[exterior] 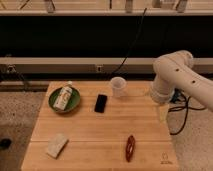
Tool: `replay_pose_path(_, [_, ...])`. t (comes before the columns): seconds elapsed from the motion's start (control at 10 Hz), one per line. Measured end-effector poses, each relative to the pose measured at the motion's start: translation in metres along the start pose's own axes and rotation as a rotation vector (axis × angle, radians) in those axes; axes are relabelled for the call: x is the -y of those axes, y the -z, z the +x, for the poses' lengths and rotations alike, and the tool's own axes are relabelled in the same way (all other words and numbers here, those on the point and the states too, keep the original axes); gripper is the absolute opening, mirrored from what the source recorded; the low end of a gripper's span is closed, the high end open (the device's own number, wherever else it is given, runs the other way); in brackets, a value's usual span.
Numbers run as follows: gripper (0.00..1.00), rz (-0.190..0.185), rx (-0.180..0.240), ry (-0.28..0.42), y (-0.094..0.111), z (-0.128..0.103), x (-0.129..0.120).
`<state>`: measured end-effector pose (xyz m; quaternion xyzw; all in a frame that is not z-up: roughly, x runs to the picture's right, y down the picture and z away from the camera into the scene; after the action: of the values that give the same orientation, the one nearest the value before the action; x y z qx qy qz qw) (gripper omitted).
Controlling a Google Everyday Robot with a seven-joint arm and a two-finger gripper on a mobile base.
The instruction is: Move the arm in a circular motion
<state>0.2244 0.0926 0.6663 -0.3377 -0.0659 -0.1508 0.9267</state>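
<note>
The arm [182, 80] — a thick, glossy white tube with a rounded joint and small dark holes — came in from the right edge of the view and bent downward beside the right edge of the table [100, 135]. Its lower end hung over the table's far right corner, to the right of the cup [117, 86]. Below that end a pale yellowish piece, taken here as the gripper [161, 111], lay just past the table's right edge; whether the fingers were spread or closed could not be told, and nothing was seen in them.

Taking the cup as the landmark: it stood upright, whitish and translucent, near the far edge of the table, a little right of centre. A black phone [101, 103] lay flat just in front of it and to its left. Further left of the cup sat a green bowl [64, 100] with a small bottle [63, 96] lying in it, white cap pointing away. Well in front of the cup, near the front edge, lay a reddish-brown oblong object [130, 147] — what it was could not be made out. At the front left, far from the cup, lay a pale sponge [56, 145]. Black cables [181, 107] trailed on the floor right of the table, below the arm.
</note>
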Motion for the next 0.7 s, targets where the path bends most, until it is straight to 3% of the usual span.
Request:
replay_pose_path(0.4, [0.80, -0.006, -0.010, 0.025, 0.000, -0.014, 0.017])
replay_pose_path(0.7, [0.80, -0.006, -0.019, 0.073, 0.002, -0.034, 0.045])
